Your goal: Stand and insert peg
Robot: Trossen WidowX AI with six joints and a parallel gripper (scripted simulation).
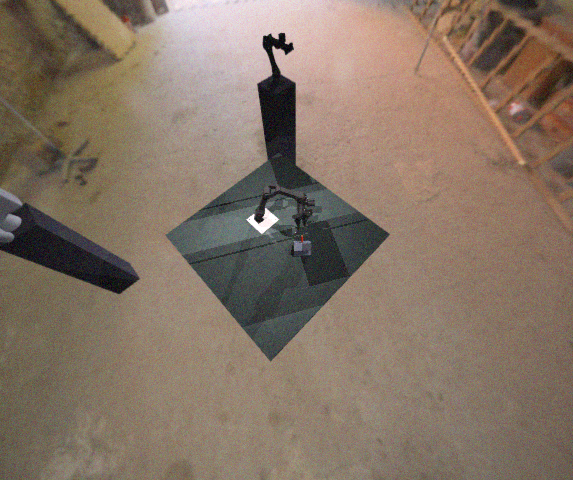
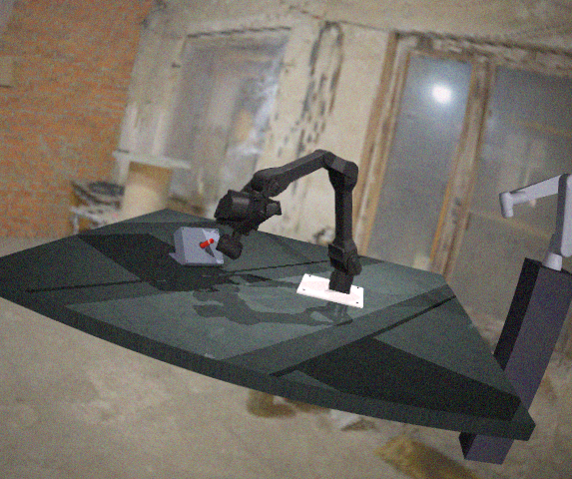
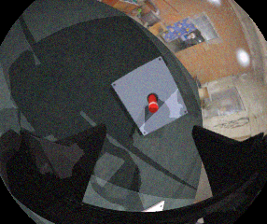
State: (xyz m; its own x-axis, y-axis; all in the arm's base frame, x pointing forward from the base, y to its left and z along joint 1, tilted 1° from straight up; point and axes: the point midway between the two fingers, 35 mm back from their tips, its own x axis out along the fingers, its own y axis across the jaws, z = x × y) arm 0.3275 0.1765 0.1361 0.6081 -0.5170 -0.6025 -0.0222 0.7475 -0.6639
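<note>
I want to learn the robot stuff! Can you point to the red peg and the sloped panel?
red peg point(image 3: 153, 107): wrist view, its red body
sloped panel point(image 2: 188, 249) point(image 3: 133, 89): exterior view, its side; wrist view, its face

A: How many arms are shown?
B: Three: one arm point(image 1: 282, 192) point(image 2: 298, 173) on the table point(image 1: 234, 279) point(image 2: 172, 329); two others point(image 1: 272, 54) point(image 2: 568, 217) beyond its edges.
A: Pedestals?
B: Two point(image 1: 277, 113) point(image 2: 538, 329), outside the edges; sloped panels, one point(image 1: 302, 248) point(image 2: 189, 247) point(image 3: 135, 91); red pegs, one point(image 1: 302, 239) point(image 2: 206, 242) point(image 3: 153, 104).

Matt grey panel point(image 1: 302, 249) point(image 2: 190, 247) point(image 3: 135, 89), smooth plastic-looking red peg point(image 1: 302, 239) point(image 2: 206, 243) point(image 3: 153, 106), glossy dark tabletop point(image 1: 255, 289) point(image 2: 183, 324) point(image 3: 54, 89)
</note>
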